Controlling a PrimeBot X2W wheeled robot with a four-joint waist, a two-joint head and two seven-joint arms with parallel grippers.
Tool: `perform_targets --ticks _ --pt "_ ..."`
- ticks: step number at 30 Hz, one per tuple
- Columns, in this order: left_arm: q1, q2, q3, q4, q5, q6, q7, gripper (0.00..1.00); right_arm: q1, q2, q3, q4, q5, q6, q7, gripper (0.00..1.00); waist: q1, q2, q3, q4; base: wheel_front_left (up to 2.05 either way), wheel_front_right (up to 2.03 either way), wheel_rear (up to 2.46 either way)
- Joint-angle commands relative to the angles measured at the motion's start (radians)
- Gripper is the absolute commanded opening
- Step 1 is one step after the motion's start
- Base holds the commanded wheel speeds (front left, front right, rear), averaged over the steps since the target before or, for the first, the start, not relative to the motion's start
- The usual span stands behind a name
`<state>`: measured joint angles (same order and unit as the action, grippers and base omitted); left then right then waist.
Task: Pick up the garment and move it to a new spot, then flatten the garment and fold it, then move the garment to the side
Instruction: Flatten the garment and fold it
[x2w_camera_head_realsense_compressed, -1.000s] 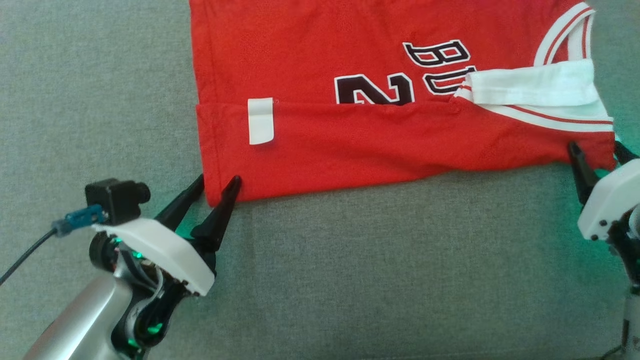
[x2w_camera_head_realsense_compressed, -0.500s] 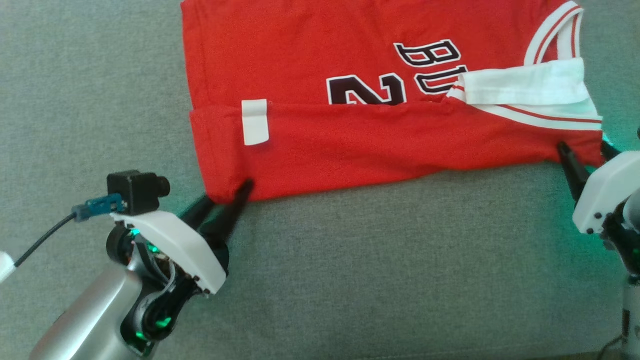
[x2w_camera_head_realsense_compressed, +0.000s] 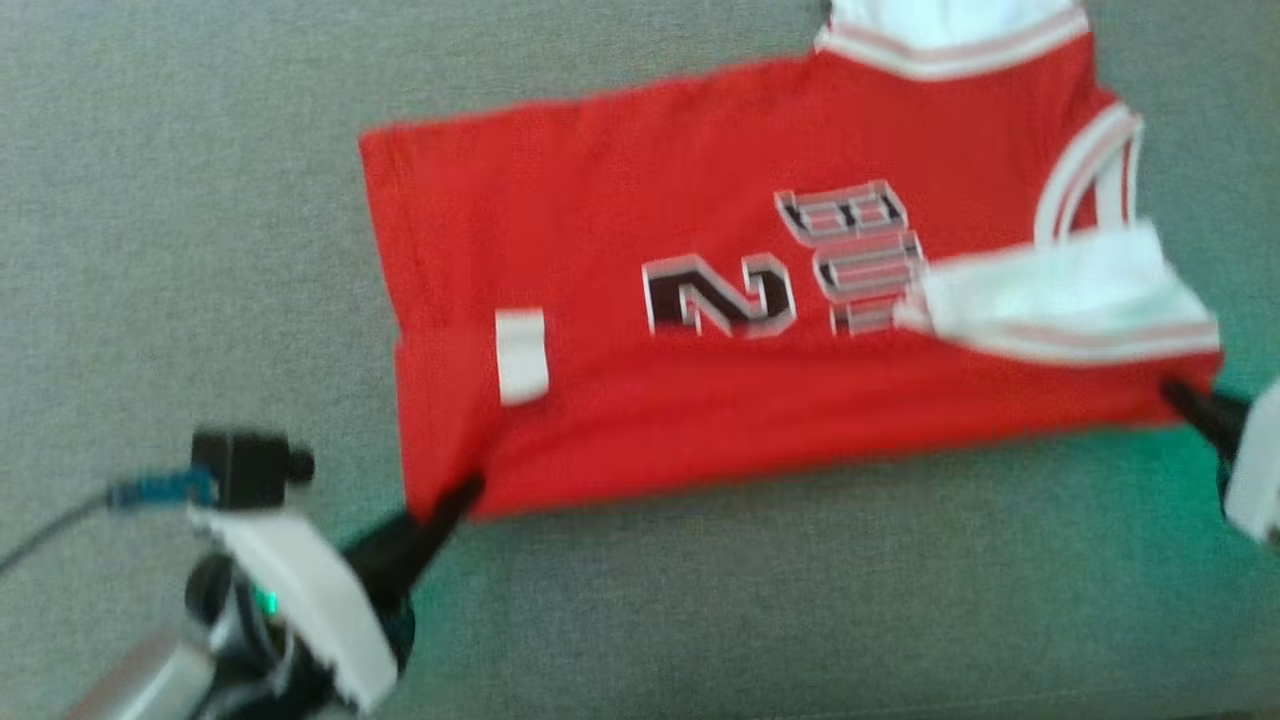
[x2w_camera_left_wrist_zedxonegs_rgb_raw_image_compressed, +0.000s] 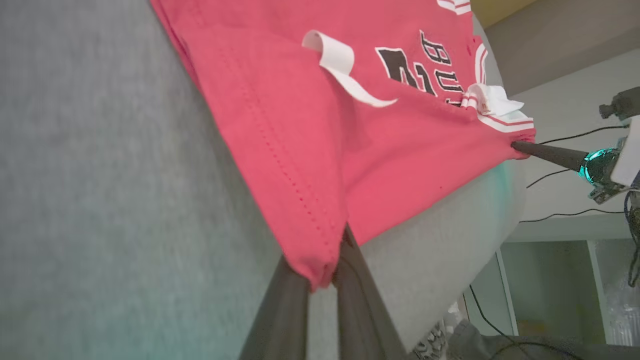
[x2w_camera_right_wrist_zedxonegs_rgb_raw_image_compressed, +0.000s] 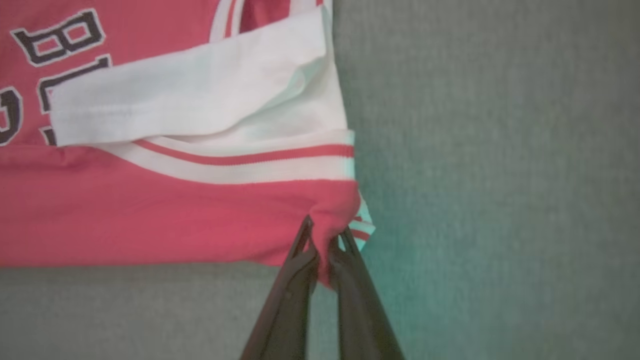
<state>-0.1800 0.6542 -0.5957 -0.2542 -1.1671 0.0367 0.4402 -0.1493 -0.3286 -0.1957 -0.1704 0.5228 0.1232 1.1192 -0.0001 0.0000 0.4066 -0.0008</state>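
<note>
While the grey padded surface (x2w_camera_head_realsense_compressed: 700, 620) takes most of the head view, the garment (x2w_camera_head_realsense_compressed: 620, 250), a red jersey with dark letters and a number, lies spread on its middle and far part, with one long edge toward the robot. Its near strip seems to be turned over onto the front, so I judge that the moving and the flattening are done and that a first lengthwise fold is already made. A white sleeve piece (x2w_camera_right_wrist_zedxonegs_rgb_raw_image_compressed: 190, 85) with red stripes is laid across the printing at the right end of the jersey, and a small white label (x2w_camera_head_realsense_compressed: 521, 355) sits on the turned strip nearer the left end; in the left wrist view this label curls up from the cloth. The left gripper (x2w_camera_head_realsense_compressed: 460, 495) has its jaws pressed together on the near left corner of the hem, and the cloth bunches between the two dark fingers (x2w_camera_left_wrist_zedxonegs_rgb_raw_image_compressed: 280, 310). The right gripper (x2w_camera_right_wrist_zedxonegs_rgb_raw_image_compressed: 325, 230) pinches the near right corner in the same way, just under the striped band. What remains, as I judge it, is letting go of these two corners and folding the far side over, and then carrying the folded jersey to the side.
</note>
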Motion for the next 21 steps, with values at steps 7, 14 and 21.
perform_targets --ticks 7,14,21 --pt "0.114 0.052 0.021 -0.060 0.017 0.028 -0.041 0.00 0.159 -0.059 0.029 -0.125 0.030 0.008 0.058 1.00 0.0001 0.0000 0.011 0.017 0.00 0.00 0.00" --pt "0.088 0.055 0.034 -0.026 0.090 0.057 -0.085 1.00 0.187 -0.116 0.025 -0.211 0.067 0.008 0.010 1.00 0.0001 0.0000 0.007 0.034 0.00 0.00 0.00" --pt "-0.031 0.093 0.104 -0.034 0.162 0.084 -0.113 1.00 0.002 -0.185 -0.030 -0.298 0.081 0.008 -0.003 1.00 0.0001 0.0000 0.060 0.062 0.00 0.00 0.00"
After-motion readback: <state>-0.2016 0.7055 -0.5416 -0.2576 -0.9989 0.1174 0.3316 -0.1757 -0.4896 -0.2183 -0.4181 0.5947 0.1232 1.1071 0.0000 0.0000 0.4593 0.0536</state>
